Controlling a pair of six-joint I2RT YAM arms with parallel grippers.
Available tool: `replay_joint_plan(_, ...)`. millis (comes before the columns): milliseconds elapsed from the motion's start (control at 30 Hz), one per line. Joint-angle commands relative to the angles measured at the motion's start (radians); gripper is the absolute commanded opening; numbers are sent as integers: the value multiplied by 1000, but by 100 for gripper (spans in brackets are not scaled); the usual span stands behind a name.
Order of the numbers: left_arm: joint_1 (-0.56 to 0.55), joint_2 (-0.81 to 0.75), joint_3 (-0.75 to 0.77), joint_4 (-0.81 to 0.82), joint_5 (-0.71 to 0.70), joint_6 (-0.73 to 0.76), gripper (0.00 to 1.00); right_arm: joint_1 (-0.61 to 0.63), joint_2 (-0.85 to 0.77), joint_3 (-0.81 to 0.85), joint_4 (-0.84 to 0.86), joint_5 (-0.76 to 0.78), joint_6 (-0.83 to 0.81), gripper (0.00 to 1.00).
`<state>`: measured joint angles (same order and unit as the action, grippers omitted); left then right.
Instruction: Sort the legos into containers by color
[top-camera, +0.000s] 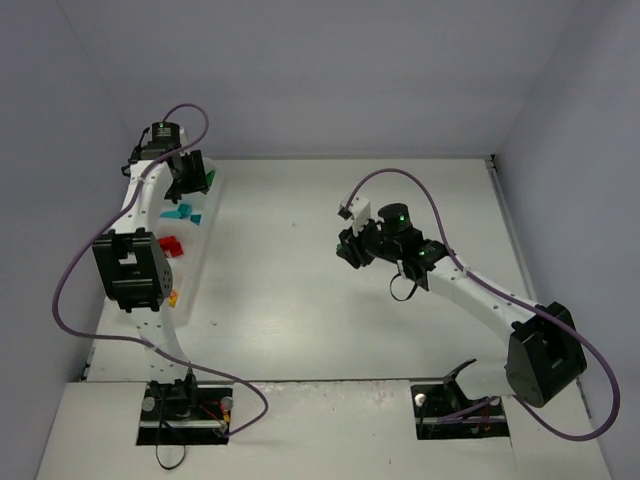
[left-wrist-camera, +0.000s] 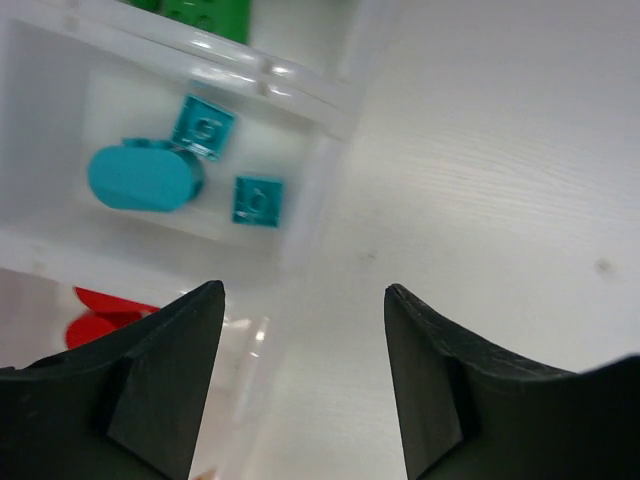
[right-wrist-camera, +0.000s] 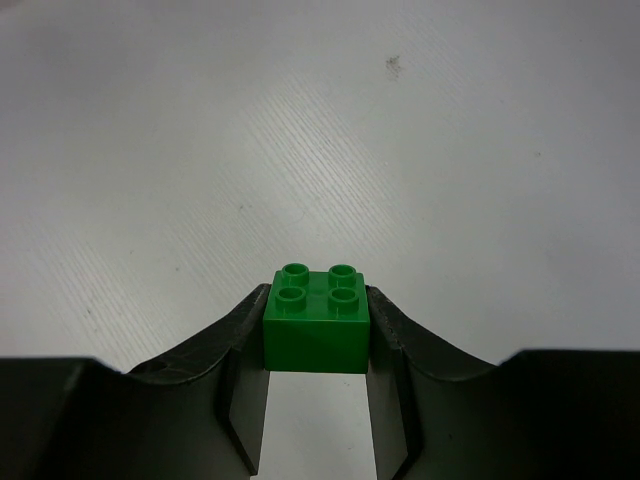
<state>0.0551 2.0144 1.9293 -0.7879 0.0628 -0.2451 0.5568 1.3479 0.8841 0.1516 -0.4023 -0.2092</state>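
My right gripper (right-wrist-camera: 316, 312) is shut on a green four-stud brick (right-wrist-camera: 316, 322) and holds it above the bare table, right of the middle in the top view (top-camera: 348, 254). My left gripper (left-wrist-camera: 305, 300) is open and empty over the right edge of the long translucent tray (left-wrist-camera: 300, 100), near the tray's far end in the top view (top-camera: 192, 183). Three teal bricks (left-wrist-camera: 205, 125) lie in one compartment. Green bricks (left-wrist-camera: 205, 12) lie in the compartment beyond it and red bricks (left-wrist-camera: 105, 320) in the nearer one.
The tray (top-camera: 203, 245) runs along the table's left side, with green (top-camera: 209, 181), teal (top-camera: 180, 212), red (top-camera: 170, 247) and orange (top-camera: 172, 297) pieces in a row. The left arm hangs over it. Grey walls close the left, back and right.
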Motion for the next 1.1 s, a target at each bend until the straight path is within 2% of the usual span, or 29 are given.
replay_joint_plan(0,-46,-153,-27,4,168,-66,59,-3,-53,65,52,-29,2,0)
replay_joint_plan(33,-64,-169,-39,3,290,-91,60,-3,-56,69,54,-29,1,0)
replay_joint_plan(100,-127,-209,-76,13,417,-109,62,-1,-61,79,52,-29,-2,0)
replay_joint_plan(133,-148,-218,-82,15,524,-123,62,-1,-62,81,52,-30,-4,1)
replay_joint_plan(233,-248,-238,-104,24,699,-125,64,3,-67,91,52,-33,-9,1)
replay_joint_plan(367,-357,-227,-110,30,825,-125,67,11,-67,104,51,-35,-10,2)
replay_joint_plan(533,-471,-221,-101,64,859,-132,68,18,-62,119,43,-38,-16,2)
replay_joint_plan(700,-537,-206,-98,76,879,-131,68,31,-50,128,40,-40,-12,2)
replay_joint_plan(1067,-577,-169,-101,67,824,-128,68,49,-47,131,40,-33,-12,3)
